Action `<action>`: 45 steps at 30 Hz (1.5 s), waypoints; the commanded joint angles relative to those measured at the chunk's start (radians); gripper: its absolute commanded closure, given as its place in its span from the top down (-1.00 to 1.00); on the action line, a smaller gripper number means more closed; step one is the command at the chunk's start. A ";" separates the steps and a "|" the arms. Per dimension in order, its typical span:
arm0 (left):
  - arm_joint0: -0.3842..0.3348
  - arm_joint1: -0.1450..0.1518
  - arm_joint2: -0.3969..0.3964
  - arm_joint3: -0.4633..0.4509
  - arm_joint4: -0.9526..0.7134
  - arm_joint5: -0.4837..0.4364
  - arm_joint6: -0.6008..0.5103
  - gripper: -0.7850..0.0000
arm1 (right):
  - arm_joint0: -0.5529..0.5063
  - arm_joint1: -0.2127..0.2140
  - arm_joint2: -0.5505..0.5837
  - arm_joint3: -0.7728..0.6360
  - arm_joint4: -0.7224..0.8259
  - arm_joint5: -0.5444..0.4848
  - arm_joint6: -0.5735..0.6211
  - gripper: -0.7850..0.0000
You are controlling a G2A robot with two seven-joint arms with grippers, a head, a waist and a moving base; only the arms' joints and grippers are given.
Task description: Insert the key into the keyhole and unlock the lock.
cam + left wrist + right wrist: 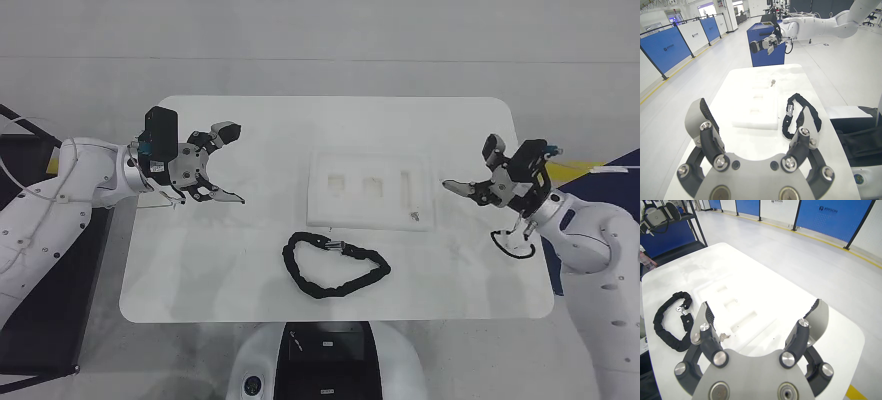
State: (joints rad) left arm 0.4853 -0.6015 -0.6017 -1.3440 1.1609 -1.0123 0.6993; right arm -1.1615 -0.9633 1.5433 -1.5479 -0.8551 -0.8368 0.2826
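Inspector: Trouble from that point, where did you expect it?

Operator: Mostly at the key. It lay small and flat on the white foam tray, at the tray's corner nearest the tabletop's right and near edges. The right pincer hung spread wide and empty above the right edge, well apart from the key. A thin key on soft foam would likely have skidded or been pressed in rather than lifted.

Inspector: And the lock?

Operator: The chain lock sat loose by the middle of the near edge, its metal cylinder on the side facing the tray. Nothing pinned it. The left pincer, equally wide and empty, hovered over the left edge, well apart from it. Pushing a key in with the cylinder unheld would probably have shoved the whole chain away.

Inspector: Alignment?

Operator: The keyhole seemed to face the right edge, though I couldn't be sure of its tilt from those views. A key gripped crooked would have jammed at the mouth.
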 commanded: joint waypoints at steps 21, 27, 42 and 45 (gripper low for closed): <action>0.000 0.000 0.000 0.000 0.000 0.000 0.000 1.00 | 0.044 -0.003 -0.222 -0.127 0.294 0.446 0.619 1.00; 0.000 0.000 0.000 0.000 0.000 0.000 0.000 1.00 | 0.040 -0.003 -0.232 -0.132 0.274 0.447 0.628 1.00; 0.000 0.000 0.000 0.000 0.000 0.000 0.000 1.00 | 0.040 -0.003 -0.232 -0.132 0.274 0.447 0.628 1.00; 0.000 0.000 0.000 0.000 0.000 0.000 0.000 1.00 | 0.032 -0.002 -0.232 -0.136 0.246 0.478 0.624 1.00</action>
State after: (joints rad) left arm 0.4853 -0.6015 -0.6017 -1.3440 1.1609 -1.0123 0.6993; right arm -1.1251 -0.9656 1.3117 -1.6803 -0.5892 -0.3815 0.9089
